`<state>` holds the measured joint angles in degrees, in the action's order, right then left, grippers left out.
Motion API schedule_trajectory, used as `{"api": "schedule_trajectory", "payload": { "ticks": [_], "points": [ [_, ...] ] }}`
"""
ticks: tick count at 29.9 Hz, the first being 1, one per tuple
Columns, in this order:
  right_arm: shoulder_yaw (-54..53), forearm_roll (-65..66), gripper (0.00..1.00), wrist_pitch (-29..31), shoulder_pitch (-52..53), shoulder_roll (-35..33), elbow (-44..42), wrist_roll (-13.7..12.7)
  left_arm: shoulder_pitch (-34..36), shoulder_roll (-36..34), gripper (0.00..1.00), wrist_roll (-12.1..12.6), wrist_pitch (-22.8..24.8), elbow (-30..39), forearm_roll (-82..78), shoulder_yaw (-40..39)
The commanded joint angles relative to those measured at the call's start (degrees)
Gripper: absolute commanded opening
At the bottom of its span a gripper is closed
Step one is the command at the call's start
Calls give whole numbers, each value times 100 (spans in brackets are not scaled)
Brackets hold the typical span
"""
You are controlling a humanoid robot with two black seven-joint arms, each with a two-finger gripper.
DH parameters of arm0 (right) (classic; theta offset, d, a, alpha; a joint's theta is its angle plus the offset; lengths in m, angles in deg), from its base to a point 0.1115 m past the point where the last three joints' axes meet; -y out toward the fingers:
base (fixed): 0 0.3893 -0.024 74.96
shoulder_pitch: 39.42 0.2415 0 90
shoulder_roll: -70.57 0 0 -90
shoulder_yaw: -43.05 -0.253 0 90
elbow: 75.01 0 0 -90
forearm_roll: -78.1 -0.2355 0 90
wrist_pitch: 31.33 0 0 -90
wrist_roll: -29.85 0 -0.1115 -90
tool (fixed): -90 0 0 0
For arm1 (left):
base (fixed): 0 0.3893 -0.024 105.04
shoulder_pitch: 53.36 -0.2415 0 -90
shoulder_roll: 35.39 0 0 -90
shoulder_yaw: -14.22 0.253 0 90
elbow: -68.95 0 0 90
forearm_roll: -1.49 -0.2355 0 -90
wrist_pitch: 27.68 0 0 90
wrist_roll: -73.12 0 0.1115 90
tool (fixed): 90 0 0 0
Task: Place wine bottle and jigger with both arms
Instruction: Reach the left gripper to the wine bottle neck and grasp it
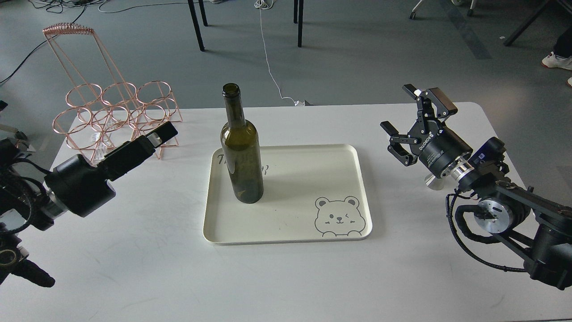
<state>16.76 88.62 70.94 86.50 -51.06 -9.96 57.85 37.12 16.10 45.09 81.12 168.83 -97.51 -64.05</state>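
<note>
We see the wine bottle (241, 152) upright on the tray (286, 223); our right gripper (413, 120) is spread wide and empty, our left gripper (163, 133) unreadable.

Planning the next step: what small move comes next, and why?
Probably draw the right gripper back and down toward the small silver piece, likely the jigger, half hidden under its wrist. The wine bottle already stands upright on the tray, and that gripper is open and empty.
</note>
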Motion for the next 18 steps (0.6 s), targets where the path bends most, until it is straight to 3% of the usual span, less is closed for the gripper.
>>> {"api": "schedule_trajectory", "payload": {
  "ticks": [1, 7, 14, 18],
  "points": [
    [-34, 3, 99, 4, -7, 0, -18, 0, 539, -42, 98, 3, -368, -22, -1330, 153],
    [-61, 3, 99, 4, -7, -9, -18, 0, 1471, -51, 98, 3, -394, -162, -1955, 1119],
    [-69, 3, 99, 4, -7, -44, -18, 0, 1964, 10, 98, 3, -394, -416, -2600, 1401],
    [-61, 3, 99, 4, -7, -44, -18, 0, 2456, 45, 98, 3, -412, -759, -2600, 1945]
  ]
}}
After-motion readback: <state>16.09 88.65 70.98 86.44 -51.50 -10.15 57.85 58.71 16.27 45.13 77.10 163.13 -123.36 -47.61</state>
